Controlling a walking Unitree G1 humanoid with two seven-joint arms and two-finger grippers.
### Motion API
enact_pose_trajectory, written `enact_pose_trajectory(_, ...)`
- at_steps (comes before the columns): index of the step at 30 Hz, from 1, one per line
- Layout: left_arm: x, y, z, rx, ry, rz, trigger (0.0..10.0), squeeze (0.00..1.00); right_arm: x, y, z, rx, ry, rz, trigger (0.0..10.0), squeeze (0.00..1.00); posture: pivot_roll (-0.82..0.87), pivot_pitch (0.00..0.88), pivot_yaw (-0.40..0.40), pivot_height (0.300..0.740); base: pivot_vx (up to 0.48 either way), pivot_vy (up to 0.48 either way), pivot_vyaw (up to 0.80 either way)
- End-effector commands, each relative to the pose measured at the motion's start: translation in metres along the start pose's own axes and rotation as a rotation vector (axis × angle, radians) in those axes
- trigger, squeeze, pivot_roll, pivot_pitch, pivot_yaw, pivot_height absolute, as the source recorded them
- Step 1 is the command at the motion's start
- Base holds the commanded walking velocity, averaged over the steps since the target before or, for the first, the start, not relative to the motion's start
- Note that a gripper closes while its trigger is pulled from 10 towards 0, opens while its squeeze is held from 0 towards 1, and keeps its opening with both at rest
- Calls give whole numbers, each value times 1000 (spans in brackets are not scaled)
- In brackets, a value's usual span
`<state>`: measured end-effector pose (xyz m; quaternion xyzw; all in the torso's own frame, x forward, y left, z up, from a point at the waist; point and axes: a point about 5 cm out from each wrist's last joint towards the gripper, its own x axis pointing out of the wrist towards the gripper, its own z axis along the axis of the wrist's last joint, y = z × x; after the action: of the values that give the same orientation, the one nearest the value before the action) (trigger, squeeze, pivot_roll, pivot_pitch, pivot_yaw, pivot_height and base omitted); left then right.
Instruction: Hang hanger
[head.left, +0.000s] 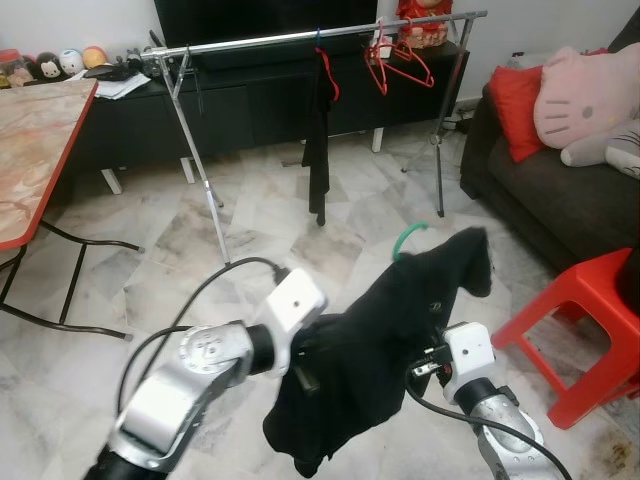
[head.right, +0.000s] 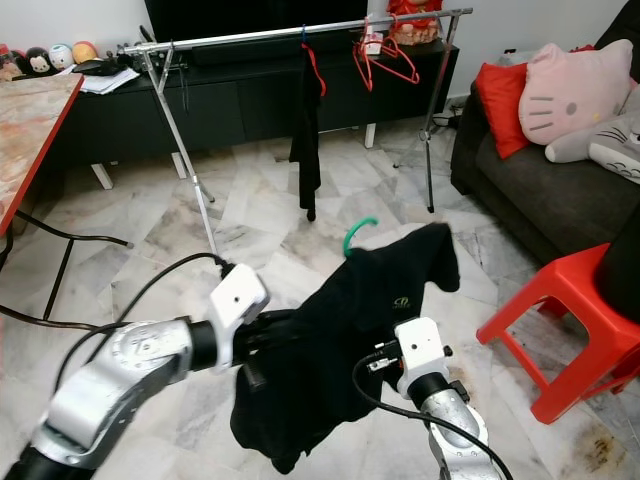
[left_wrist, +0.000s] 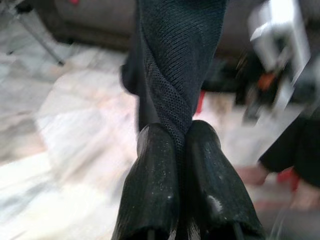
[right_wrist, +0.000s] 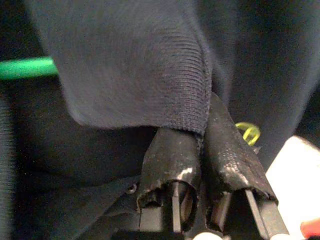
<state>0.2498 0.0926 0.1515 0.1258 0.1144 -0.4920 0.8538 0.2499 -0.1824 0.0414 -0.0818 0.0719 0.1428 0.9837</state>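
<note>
A black garment (head.left: 380, 330) on a green hanger (head.left: 409, 239) is pinched by the left hand (left_wrist: 180, 145) and right hand (right_wrist: 202, 140) above the floor (head.left: 250, 230).

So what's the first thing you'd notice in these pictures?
A big black shirt on a green hanger, held up in front of the robot with the left claw and right claw both pinching its cloth. Behind it a long silver clothes rail holds red hangers.

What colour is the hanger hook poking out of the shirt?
Green; the hanger hook shows best in the left eye view.
</note>
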Motion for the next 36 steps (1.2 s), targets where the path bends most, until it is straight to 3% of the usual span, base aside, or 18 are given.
enact_pose_trajectory(1,-6,5,-9,63,58,23,10000,0,4,0,4,-2,-11,8,0,0,-25,0,-9,740,0,0,0)
enact_pose_trajectory(7,-22,23,-44,136,275,121,10000,0,4,-1,4,-11,-4,18,0,0,-24,0,-11,740,0,0,0)
enact_pose_trajectory(11,-32,30,-58,178,350,148,10000,0,5,-1,4,-19,4,27,0,0,-26,0,-15,740,0,0,0)
enact_pose_trajectory(16,-49,32,-62,245,354,60,10000,0,5,-2,3,-30,15,38,0,0,-24,0,-20,740,0,0,0)
enact_pose_trajectory(17,-66,37,-61,245,332,-5,10000,0,5,-4,3,-45,26,49,0,0,-19,0,-22,740,0,0,0)
enact_pose_trajectory(21,-77,41,-58,254,311,-47,10000,0,6,-5,1,-49,34,50,0,0,-18,0,-23,740,0,0,0)
enact_pose_trajectory(24,-96,39,-59,224,332,-184,10000,0,7,-4,0,-52,43,60,0,0,-13,0,-26,740,0,0,0)
enact_pose_trajectory(27,-99,40,-58,234,319,-196,10000,0,8,-4,0,-52,44,62,0,0,-14,0,-28,740,0,0,0)
enact_pose_trajectory(28,-102,42,-55,222,246,-197,10000,0,7,-4,-1,-50,50,66,0,0,-16,0,-32,740,0,0,0)
enact_pose_trajectory(33,-110,37,-61,271,256,-282,10000,0,7,-5,-3,-55,64,72,0,0,-17,0,-36,740,0,0,0)
enact_pose_trajectory(36,-111,40,-56,291,210,-272,10000,0,7,-6,-4,-63,70,78,0,0,-19,0,-36,740,0,0,0)
